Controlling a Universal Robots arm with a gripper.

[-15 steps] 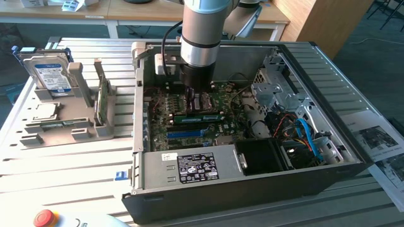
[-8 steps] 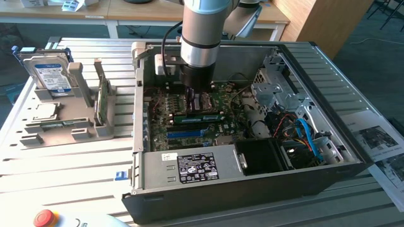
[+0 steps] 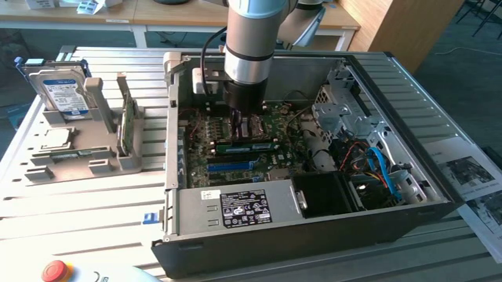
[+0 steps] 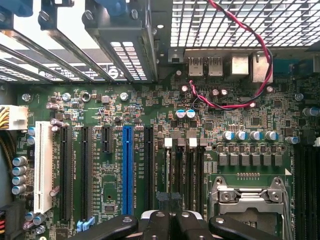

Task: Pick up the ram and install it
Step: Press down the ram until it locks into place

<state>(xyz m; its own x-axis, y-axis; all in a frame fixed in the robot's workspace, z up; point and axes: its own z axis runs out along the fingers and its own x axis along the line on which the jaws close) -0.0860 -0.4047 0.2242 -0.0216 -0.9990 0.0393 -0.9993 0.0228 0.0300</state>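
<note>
I have the gripper (image 3: 241, 117) down inside the open PC case (image 3: 408, 176), low over the motherboard (image 3: 235, 153). In the exterior view a green stick I take for the ram (image 3: 249, 145) lies flat across the board just at 6 o'clock of the fingertips, apparently seated in a memory slot; I can't confirm it's latched. On the wrist view the black fingers (image 4: 159, 225) sit close together over the memory slots (image 4: 185, 170), beside the CPU socket (image 4: 255, 200). I can't tell whether they pinch anything or are simply closed, so grip state is unknown.

Outside the case, at 9 o'clock of it, the parts stand (image 3: 79, 147) carries the hard drive (image 3: 59, 88) and an upright green card (image 3: 128, 117).

Risks as I judge them: the stick may be half seated at one end. A slight tilt of the wrist could press unevenly and stress the slot. The red-black wire (image 4: 240, 65) runs near the port block and could snag on a lift.
</note>
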